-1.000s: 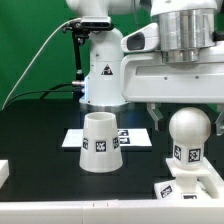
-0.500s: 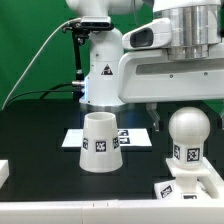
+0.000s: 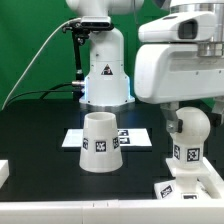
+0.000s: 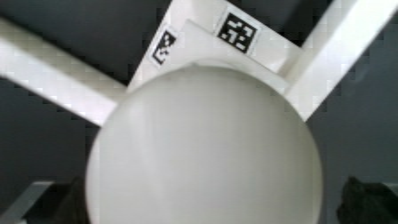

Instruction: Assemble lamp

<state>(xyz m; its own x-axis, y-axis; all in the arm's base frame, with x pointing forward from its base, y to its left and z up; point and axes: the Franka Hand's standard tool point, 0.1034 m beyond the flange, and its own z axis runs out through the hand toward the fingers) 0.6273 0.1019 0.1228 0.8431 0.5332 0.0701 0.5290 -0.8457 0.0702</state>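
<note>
The bulb (image 3: 189, 128) stands on the base block (image 3: 190, 184), right under the end effector (image 3: 178, 108). Its fingers are spread. The shade (image 3: 100, 142) sits well apart on the black counter (image 3: 40, 150).

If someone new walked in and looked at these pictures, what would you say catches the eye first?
Probably the big white robot arm filling the exterior view's upper right, hanging just above the ball-headed bulb, which stands on the base block. In the wrist view that bulb's round head fills the lower middle of the picture. Next is the cone shade, standing alone on the black table towards the exterior view's left.
</note>
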